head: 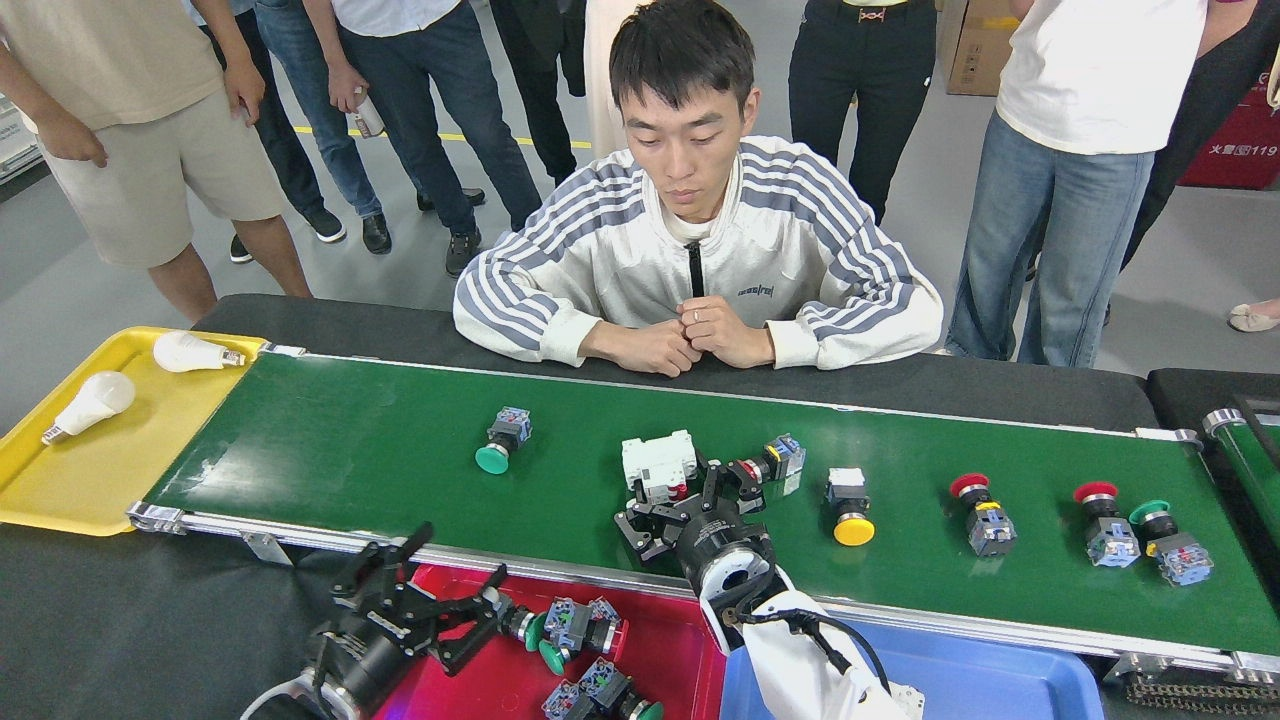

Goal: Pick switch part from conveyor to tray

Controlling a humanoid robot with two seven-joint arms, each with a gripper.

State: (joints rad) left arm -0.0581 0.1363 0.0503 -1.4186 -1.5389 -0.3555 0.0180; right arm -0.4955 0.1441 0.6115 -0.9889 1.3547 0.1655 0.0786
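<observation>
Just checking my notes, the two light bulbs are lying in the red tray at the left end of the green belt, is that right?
Not quite. The head view shows the two light bulbs lying in the yellow tray at the left end of the green belt. The red tray sits on the near side of the belt and holds switch parts.

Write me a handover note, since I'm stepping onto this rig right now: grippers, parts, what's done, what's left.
Left gripper: open over the red tray, empty.
Right gripper: open, low on the conveyor, beside the white breaker and a red-capped switch; gripping nothing.
Done: several switches lie in the red tray. The blue tray shows none.
Left on the belt: green switch, that red-capped one, yellow switch, two more red ones and a green one at the right end.
</observation>
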